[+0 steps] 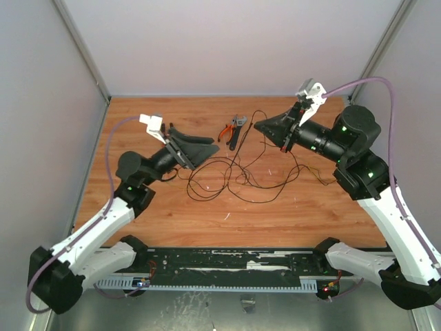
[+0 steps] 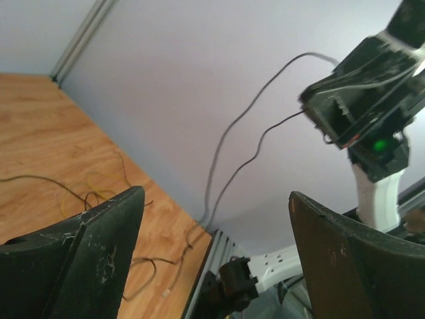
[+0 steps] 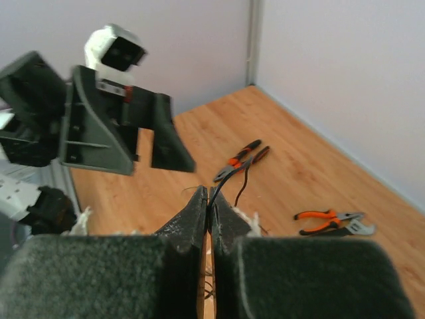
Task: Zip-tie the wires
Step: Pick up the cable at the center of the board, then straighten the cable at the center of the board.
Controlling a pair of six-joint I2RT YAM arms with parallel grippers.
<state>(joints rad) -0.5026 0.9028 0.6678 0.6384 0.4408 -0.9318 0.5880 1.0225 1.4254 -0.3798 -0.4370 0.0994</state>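
Note:
The wires (image 1: 234,176) lie in loose thin loops on the wooden table (image 1: 172,221) between my two grippers; a few strands show in the left wrist view (image 2: 143,262). My right gripper (image 1: 256,125) hovers above the wires' far right part. In its wrist view it (image 3: 208,193) is shut on a thin black wire, which sticks out from the tips and curves up and right. I cannot make the zip tie out in the top view. My left gripper (image 1: 209,149) is open and empty above the wires' left side, jaws wide apart (image 2: 214,193).
Orange-handled pliers (image 1: 226,131) and a second, grey-headed tool lie at the back middle; both show in the right wrist view (image 3: 242,159) (image 3: 329,219). Grey walls close the table's back and sides. A black cable tray (image 1: 220,265) runs along the near edge.

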